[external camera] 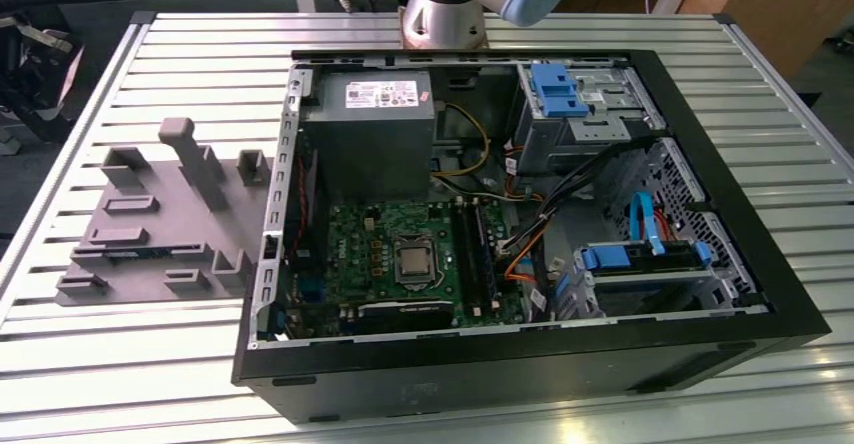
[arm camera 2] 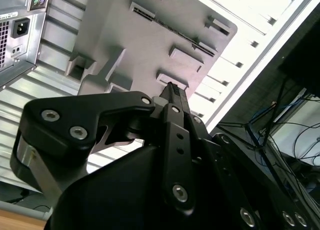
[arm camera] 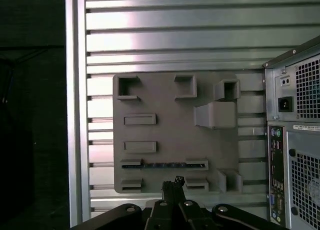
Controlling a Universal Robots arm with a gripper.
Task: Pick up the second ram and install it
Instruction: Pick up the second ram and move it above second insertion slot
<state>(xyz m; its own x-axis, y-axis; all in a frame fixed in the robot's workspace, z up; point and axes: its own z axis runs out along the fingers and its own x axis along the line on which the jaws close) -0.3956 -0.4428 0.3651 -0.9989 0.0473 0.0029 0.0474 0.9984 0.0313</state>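
Note:
The second ram (arm camera: 165, 165) stands on edge in a slot of the grey holder plate (arm camera: 170, 130), a thin blue-green strip between two end brackets. In the second wrist view the second ram (arm camera 2: 176, 32) is a dark line across the plate. My gripper (arm camera: 173, 182) hangs well above the plate, close to the ram's row and apart from it. Its black fingertips (arm camera 2: 171, 89) are pressed together with nothing between them. In the exterior view the second ram (external camera: 123, 254) lies low on the holder plate (external camera: 160, 214), at that view's left of the open computer case (external camera: 534, 344).
The case lies open on a slatted metal table (external camera: 174, 54). Inside are a green motherboard (external camera: 400, 254) with long black slots (external camera: 475, 249), a grey power supply (external camera: 367, 124), blue drive brackets (external camera: 554, 89) and loose cables. A tall post rises from the holder plate.

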